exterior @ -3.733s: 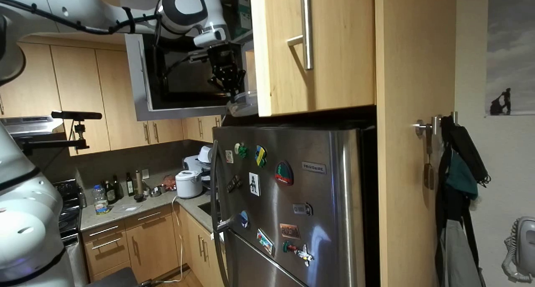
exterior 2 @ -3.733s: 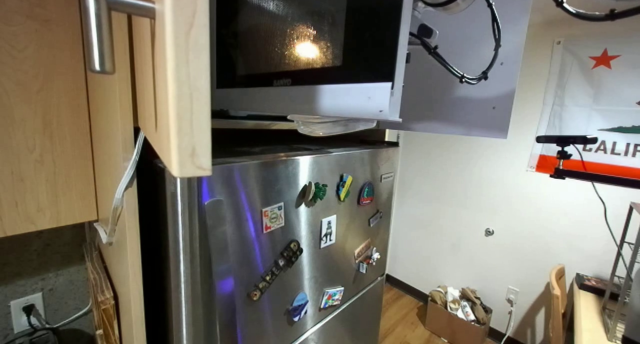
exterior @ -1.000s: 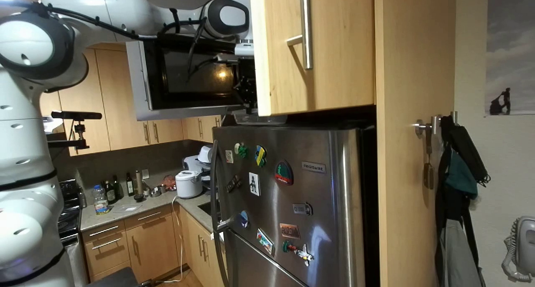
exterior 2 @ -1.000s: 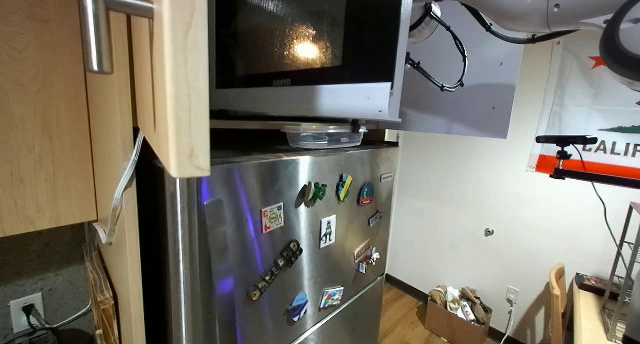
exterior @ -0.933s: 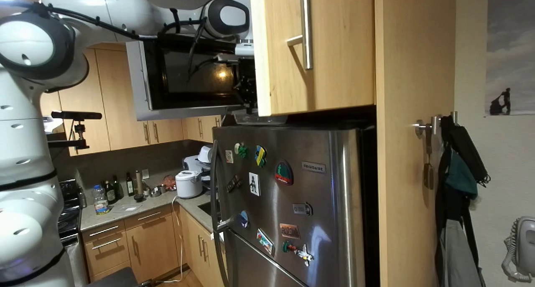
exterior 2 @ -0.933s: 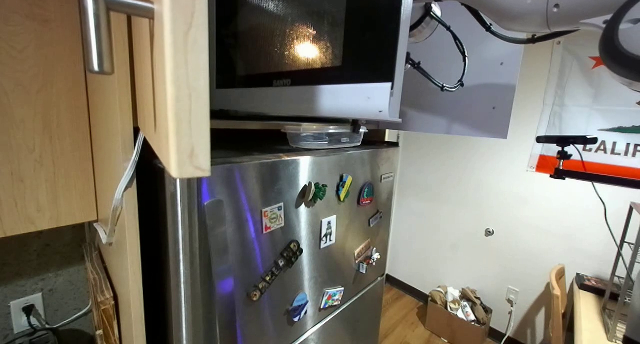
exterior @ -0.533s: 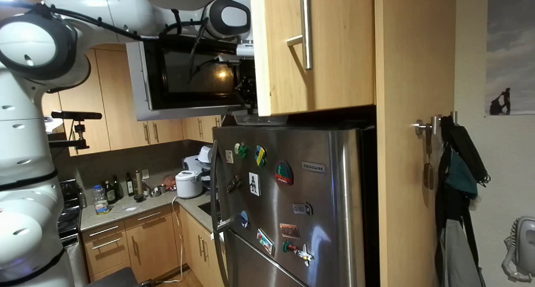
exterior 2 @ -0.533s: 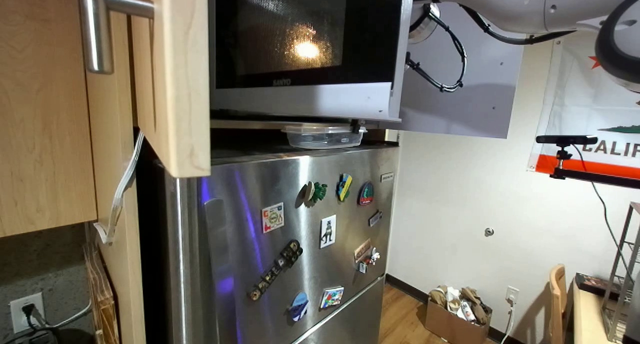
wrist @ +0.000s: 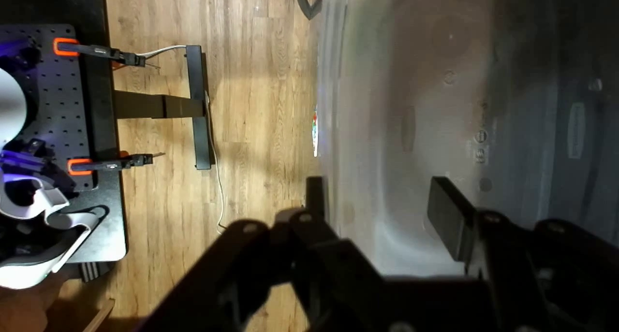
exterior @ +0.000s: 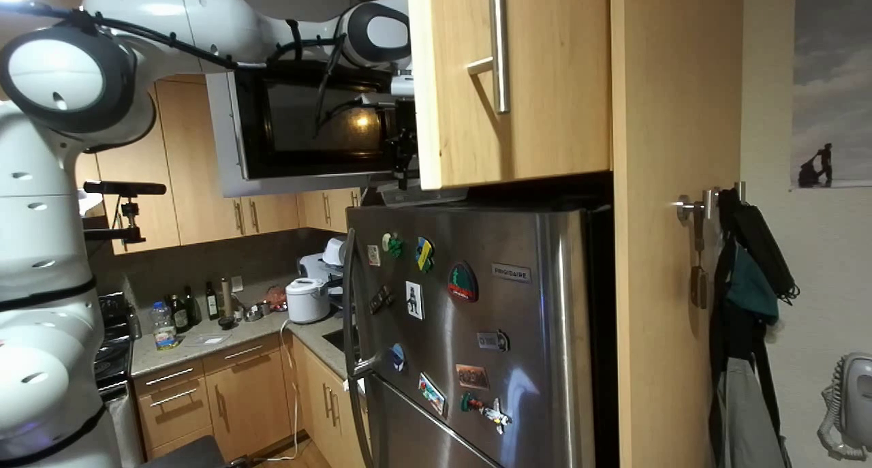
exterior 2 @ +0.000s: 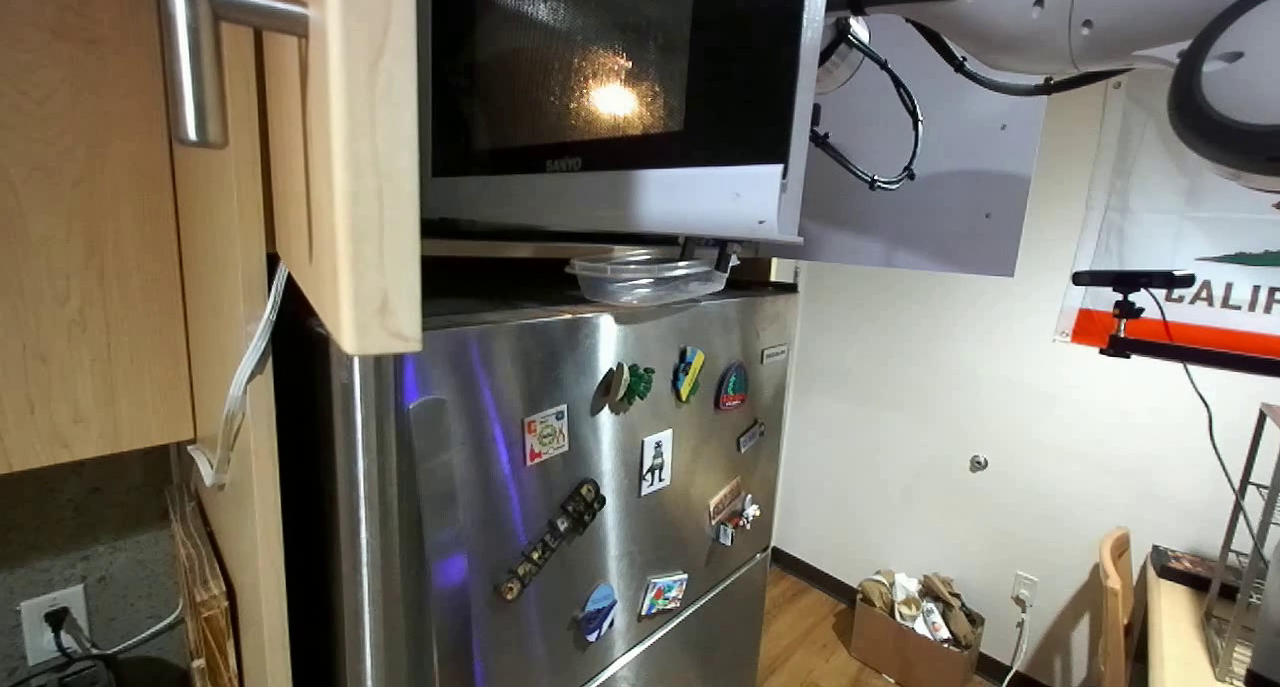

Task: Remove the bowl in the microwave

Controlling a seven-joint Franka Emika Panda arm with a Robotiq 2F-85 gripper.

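Observation:
A clear plastic bowl sits at the front edge of the fridge top, below the microwave; in an exterior view only part of the bowl shows. The microwave's door stands swung outward, and its interior is hidden. In the wrist view my gripper is open, its two fingers well apart at the near end of the bowl. One finger is just outside the bowl's side wall, the other over its inside. Neither appears to press on the wall. The fingertips of my gripper show under the door's lower edge.
The steel fridge with magnets stands below. A wooden cabinet door juts out close beside the wrist and hides part of it. The wrist view shows wooden floor far down and a black table.
Over the last second the fingers have parted, letting go of the bowl, which has shifted slightly lower. Some seconds ago the bowl hung tilted in the gripper, farther out. The arm has edged slightly sideways.

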